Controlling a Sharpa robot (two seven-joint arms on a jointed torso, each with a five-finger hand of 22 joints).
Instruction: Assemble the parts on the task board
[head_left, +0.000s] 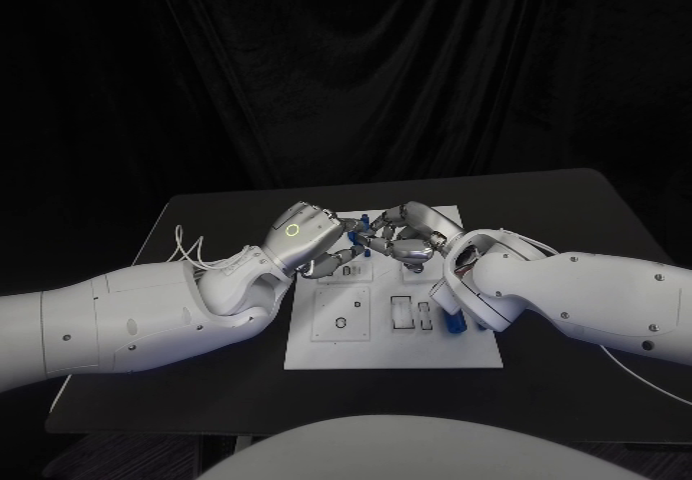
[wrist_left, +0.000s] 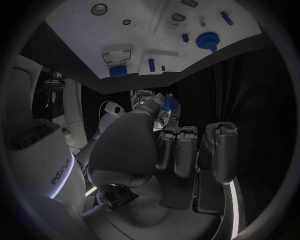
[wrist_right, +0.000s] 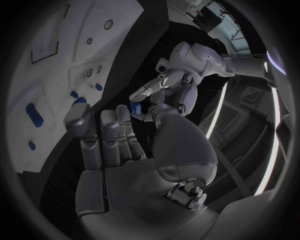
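Hands met fingertip to fingertip above far end of task board (head_left: 325, 355). Left hand pinched one small blue part (head_left: 366, 222), right hand still part open around it, other fingers loosely curled. Same part seen from left wrist at right hand's fingertips (wrist_left: 167, 104). More blue parts (wrist_left: 208, 40) lay on board beneath hands.

White task board (head_left: 325, 345), blue parts (wrist_left: 207, 40), black table (head_left: 577, 240); silver hands, white arms (head_left: 130, 320)
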